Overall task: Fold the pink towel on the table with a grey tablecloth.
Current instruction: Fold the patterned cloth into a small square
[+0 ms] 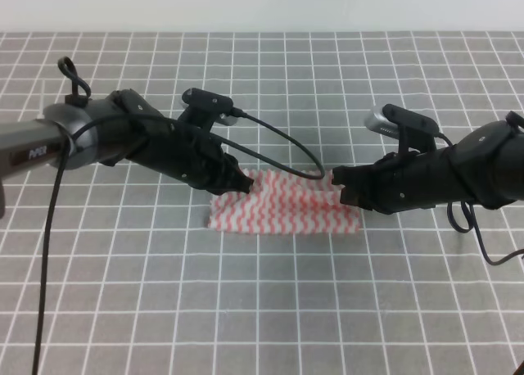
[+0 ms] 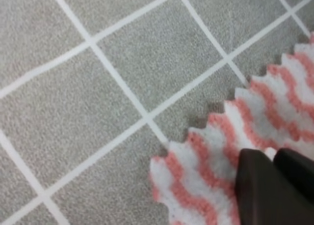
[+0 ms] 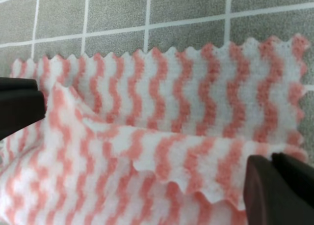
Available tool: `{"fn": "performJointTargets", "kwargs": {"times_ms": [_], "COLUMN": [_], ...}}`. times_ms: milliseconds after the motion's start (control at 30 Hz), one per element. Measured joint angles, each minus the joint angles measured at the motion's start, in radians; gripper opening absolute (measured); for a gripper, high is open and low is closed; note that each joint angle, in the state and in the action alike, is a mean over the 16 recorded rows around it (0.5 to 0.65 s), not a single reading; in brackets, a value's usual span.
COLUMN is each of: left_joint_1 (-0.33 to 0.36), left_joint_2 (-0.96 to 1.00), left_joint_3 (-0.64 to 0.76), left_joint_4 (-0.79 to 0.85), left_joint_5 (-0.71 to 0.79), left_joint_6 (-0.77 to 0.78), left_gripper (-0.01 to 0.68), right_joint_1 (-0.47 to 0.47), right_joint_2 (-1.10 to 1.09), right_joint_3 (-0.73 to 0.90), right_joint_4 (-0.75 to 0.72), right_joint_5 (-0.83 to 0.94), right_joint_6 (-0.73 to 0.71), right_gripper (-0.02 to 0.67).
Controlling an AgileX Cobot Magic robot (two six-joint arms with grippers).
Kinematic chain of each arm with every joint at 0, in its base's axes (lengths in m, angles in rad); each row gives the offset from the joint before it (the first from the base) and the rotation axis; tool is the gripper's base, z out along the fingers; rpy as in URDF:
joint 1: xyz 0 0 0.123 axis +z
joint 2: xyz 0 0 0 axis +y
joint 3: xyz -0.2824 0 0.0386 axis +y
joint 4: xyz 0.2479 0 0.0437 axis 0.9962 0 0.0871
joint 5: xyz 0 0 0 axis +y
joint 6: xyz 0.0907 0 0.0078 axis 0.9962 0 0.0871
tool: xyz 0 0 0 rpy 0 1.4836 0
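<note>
At the centre of the overhead frame, the pink towel (image 1: 282,205) lies on the table with a grey tablecloth (image 1: 262,309), its near edge flat on the grid and its far edge raised at both ends. The left gripper (image 1: 243,182), reaching in from the left of frame, has its jaws closed on the towel's far-left corner. The right gripper (image 1: 336,178), from the right of frame, is pinched onto the far-right corner, and a fold of cloth bulges between the two. A black cable (image 1: 274,137) arcs above the towel. Beyond, the grid runs to a pale wall (image 1: 262,6) along the top of the frame.
</note>
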Motion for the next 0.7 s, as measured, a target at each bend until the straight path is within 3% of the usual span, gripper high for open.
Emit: {"fn": "performJointTargets", "kwargs": {"times_ms": [233,700], "left_joint_1": [-0.001,0.001], "left_joint_2": [-0.03,-0.056], "left_joint_3": [0.001,0.001], "left_joint_4": [0.001,0.034], "left_joint_5": [0.003,0.021], "left_joint_6": [0.016,0.021], "left_gripper": [0.009,-0.001], "right_joint_1": [0.0,0.0], "right_joint_2": [0.0,-0.002], "right_joint_3": [0.0,0.0], "right_joint_4": [0.0,0.001], "right_joint_5": [0.001,0.005], "right_joint_6": [0.0,0.0], "right_gripper": [-0.014,-0.014]}}
